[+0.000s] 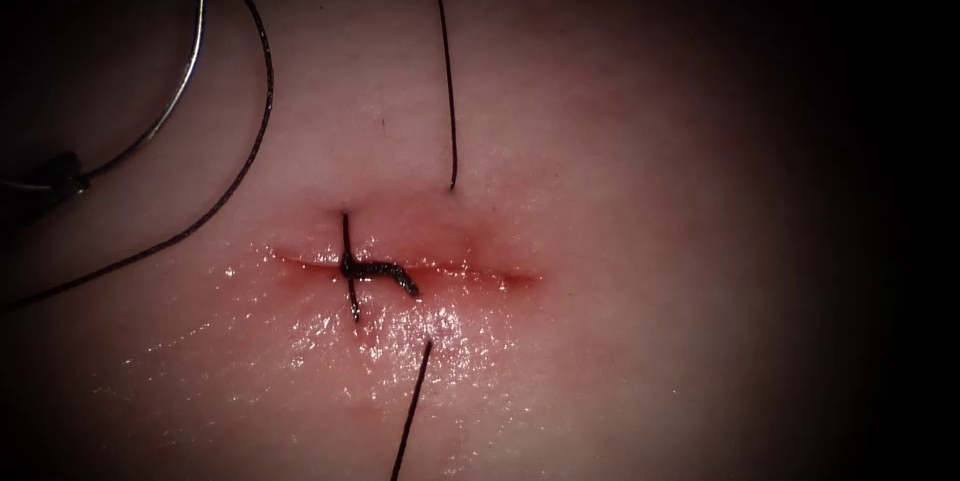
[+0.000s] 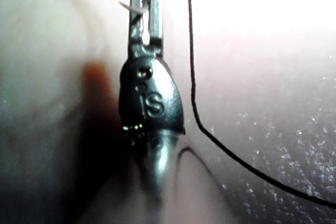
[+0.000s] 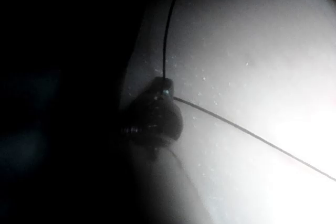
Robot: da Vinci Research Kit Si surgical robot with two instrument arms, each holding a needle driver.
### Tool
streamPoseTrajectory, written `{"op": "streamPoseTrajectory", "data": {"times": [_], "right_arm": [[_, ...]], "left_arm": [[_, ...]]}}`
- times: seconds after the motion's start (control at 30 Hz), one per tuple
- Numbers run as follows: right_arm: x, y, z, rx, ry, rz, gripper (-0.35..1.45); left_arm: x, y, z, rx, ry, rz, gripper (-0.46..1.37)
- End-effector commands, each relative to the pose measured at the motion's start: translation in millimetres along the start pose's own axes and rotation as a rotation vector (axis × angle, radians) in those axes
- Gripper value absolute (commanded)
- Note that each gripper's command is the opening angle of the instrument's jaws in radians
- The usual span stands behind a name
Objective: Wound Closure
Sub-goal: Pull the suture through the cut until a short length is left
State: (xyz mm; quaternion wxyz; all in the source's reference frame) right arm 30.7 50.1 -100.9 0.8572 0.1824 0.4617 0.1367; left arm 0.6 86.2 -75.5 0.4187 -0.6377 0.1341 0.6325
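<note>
the left tool [image 1: 62, 181] has its jaws pinching the needle [image 1: 178, 91] near one end, above the tissue [image 1: 640, 241], left of the cut [image 1: 400, 269]. the thread [image 1: 447, 71] enters beside the knot [image 1: 378, 271]. the right tool [image 3: 157, 109] holds thread, it seems; its jaws i cannot tell.

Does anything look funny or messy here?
A little. The knot lies crooked across the cut, and wet red fluid shines below it. The needle is out of the tissue, its end held by the left tool at far left.
</note>
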Motion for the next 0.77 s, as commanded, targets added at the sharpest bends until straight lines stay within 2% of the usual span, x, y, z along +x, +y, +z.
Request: {"op": "streamPoseTrajectory", "data": {"times": [0.03, 0.37, 0.77], "right_arm": [[-0.2, -0.2, 0.1, -0.003, 0.001, 0.002, -0.35], [0.7, -0.7, -0.4, -0.006, 0.014, 0.007, -0.35], [0.8, -0.4, -0.5, -0.013, 0.023, 0.009, -0.35]], "left_arm": [[0.0, 0.0, 0.0, -0.002, 0.0, 0.0, -0.35], [0.0, 0.0, 0.0, -0.002, 0.0, 0.0, -0.35], [-0.1, 0.1, -0.1, -0.001, 0.001, 0.007, -0.35]]}}
